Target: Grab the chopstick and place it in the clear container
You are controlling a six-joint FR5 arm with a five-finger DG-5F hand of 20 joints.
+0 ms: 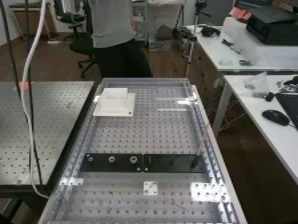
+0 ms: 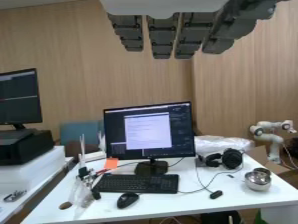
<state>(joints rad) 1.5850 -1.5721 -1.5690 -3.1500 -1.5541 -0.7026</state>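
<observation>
Two black plates, a left one (image 1: 114, 162) and a right one (image 1: 174, 163), lie end to end across a perforated metal worktop (image 1: 133, 135), seen in the high view from above its near end. At the outer end of the right plate a thin, pale stick, probably the chopstick (image 1: 201, 145), stands nearly upright, its foot at a small dark holder (image 1: 195, 162). Toward the far end, on the left, a white square-sided block (image 1: 114, 96) sits on a white base (image 1: 122, 111). It may be the container, but I cannot tell whether it is clear or hollow.

In the wrist view the fingers (image 2: 160, 37) hang straight, side by side with narrow gaps, with nothing between them. Beyond them is a white worktop (image 2: 193, 202) with a monitor (image 2: 148, 131), a keyboard (image 2: 136, 184) and a metal bowl (image 2: 257, 179).

The step in hand looks to be the approach to the chopstick. The fingers would do best to come in from beside it, open and level with its upper part, high enough to miss the holder. Thumb and fingers should meet on it together, since a one-sided touch could tip it. Once pinched lightly but firmly, it wants lifting straight up along its own line until the foot is free, before any sideways travel toward the container.
</observation>
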